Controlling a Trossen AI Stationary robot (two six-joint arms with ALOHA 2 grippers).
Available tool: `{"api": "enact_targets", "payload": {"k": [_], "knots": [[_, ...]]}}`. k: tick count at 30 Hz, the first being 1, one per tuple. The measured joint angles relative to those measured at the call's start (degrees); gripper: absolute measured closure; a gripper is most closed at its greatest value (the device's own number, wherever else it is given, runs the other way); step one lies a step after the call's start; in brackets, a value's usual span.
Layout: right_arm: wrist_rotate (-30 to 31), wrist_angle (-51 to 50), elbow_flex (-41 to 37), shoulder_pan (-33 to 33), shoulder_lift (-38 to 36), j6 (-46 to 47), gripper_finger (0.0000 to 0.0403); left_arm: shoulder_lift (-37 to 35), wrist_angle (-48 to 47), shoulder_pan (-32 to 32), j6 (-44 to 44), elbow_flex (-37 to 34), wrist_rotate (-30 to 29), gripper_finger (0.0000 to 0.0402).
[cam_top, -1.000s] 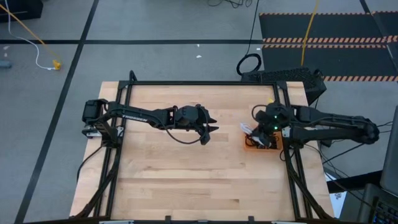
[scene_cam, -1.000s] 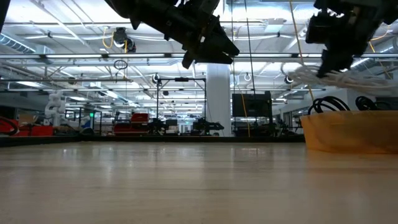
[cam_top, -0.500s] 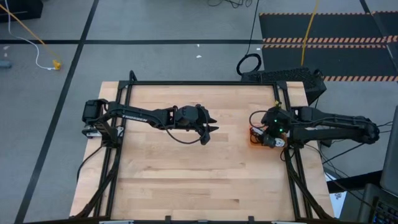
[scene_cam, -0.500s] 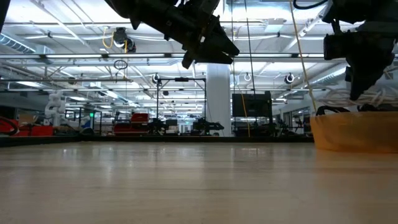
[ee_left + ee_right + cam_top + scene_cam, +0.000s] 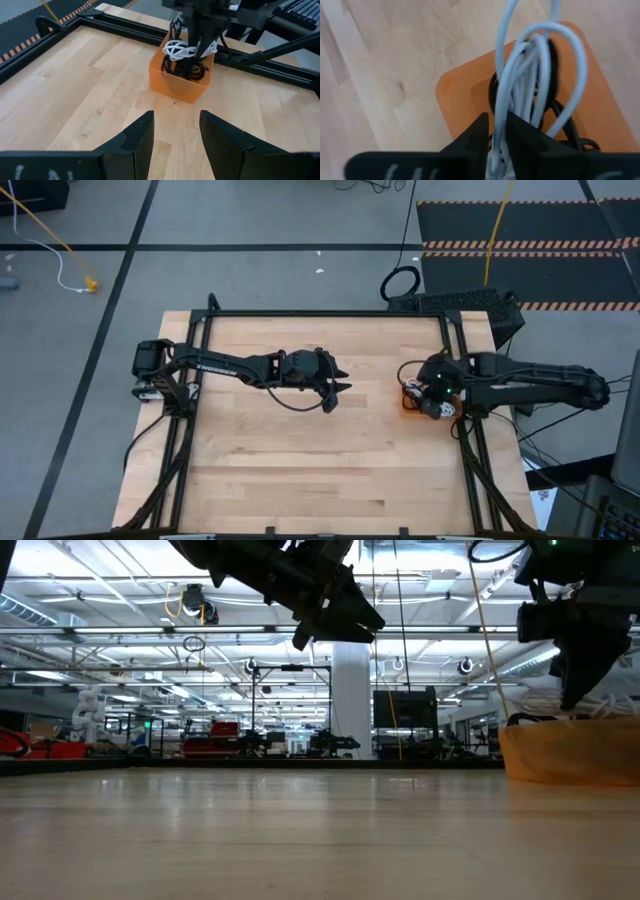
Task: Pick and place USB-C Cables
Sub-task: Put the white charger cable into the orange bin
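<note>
The orange tray (image 5: 176, 86) stands near the table's right edge. Black USB-C cables (image 5: 186, 69) lie coiled inside it, and the white USB-C cable (image 5: 181, 49) sits on top of them. My right gripper (image 5: 201, 36) reaches down into the tray and is opening around the white cable (image 5: 529, 70). In the high view it (image 5: 432, 394) covers most of the tray (image 5: 406, 404). My left gripper (image 5: 175, 134) is open and empty. It hovers above mid-table (image 5: 337, 386), well left of the tray. My right gripper is letting go of the white cable's bundled loops (image 5: 503, 107) between its two fingers, several strands together. It comes from above, pointing down into the tray. The loops stand out past the fingertips over the black cables, and their lower part rests in the tray (image 5: 462, 95).
A dark metal frame (image 5: 320, 313) runs along the table's far edge and sides. Bare wood (image 5: 300, 460) spreads across the middle and near part of the table. A black ring-shaped loop (image 5: 400, 283) and a yellow cord (image 5: 495, 230) lie on the floor beyond.
My right gripper has moved down and slightly toward the table's right edge, and is now opening. The white cable, held above the tray's left rim a second ago, now sits down inside the tray on the black cables.
</note>
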Motion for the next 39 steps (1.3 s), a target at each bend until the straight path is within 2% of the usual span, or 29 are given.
{"api": "enact_targets", "payload": {"k": [7,13,24,39], "knots": [[-0.1,0.7,-0.7,0.0,0.9,0.7,0.0292,0.0,-0.1,0.0,0.0,0.0,0.0,0.024],[-0.1,0.5,0.3,0.0,0.3,0.9,0.0268,0.0,-0.3,0.0,0.0,0.0,0.0,0.024],[0.0,-3.5,0.7,-0.1,-0.2,2.9,0.0264,-5.2,-7.1,0.0,0.9,0.0,0.0,0.024],[1.7,-7.0,8.8,-0.2,-0.2,3.0,0.0264,-9.8,-9.1,0.0,3.3,0.0,-1.8,0.024]]}}
